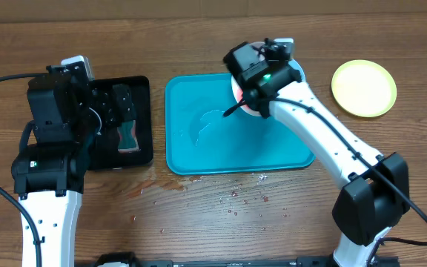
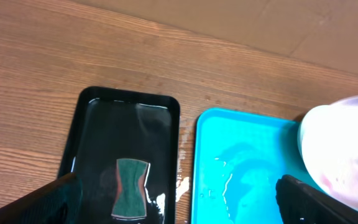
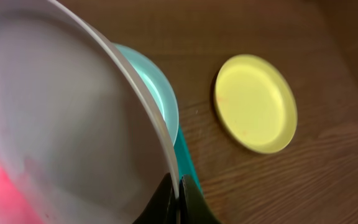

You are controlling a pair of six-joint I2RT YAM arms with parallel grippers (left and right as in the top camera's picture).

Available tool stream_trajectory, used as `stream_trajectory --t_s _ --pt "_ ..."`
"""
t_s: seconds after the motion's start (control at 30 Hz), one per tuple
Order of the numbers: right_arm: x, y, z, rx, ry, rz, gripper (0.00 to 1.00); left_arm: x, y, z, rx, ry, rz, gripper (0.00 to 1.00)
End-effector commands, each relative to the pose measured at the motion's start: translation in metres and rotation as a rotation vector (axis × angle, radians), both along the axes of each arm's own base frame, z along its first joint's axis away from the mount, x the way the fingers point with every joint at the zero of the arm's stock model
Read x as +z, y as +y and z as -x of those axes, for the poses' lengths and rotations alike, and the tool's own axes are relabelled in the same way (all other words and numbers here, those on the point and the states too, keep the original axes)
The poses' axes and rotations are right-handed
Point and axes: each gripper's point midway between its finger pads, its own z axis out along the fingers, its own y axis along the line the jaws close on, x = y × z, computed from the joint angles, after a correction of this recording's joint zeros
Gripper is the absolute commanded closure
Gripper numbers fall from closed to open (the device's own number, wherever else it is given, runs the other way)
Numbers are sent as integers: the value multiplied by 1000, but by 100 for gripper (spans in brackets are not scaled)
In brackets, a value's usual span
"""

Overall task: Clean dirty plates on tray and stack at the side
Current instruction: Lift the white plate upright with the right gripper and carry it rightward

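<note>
Over the tray [image 1: 221, 148], right claw [image 3: 178, 199] pinches the white plate [image 3: 61, 112]; left claw [image 2: 182, 199] gapes apart.

- The left gripper [image 2: 182, 208] is hanging over the wooden table [image 2: 36, 68], with its dark fingers [image 2: 51, 202] standing wide apart at the bottom corners.
- A green sponge [image 2: 129, 197] is lying in the wet black tray [image 2: 82, 118].
- The turquoise tray [image 2: 241, 186] is sitting just beside it, also wet.
- A white plate [image 2: 347, 143] with a pink smear is showing at the right edge.
</note>
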Motion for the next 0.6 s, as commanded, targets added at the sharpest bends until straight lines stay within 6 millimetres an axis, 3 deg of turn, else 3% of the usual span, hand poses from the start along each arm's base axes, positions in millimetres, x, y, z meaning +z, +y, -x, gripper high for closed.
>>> stream_trajectory --t_s 0.0,0.33,0.57 --pt "55 3 -1 -17 -196 129 96 10 -5 0 -46 -31 -14 0" --pt "96 40 9 -5 -425 228 96 10 -4 0 -48 -31 -21 0" --pt "112 61 18 2 -526 235 96 11 5 0 -20 -35 -20 0"
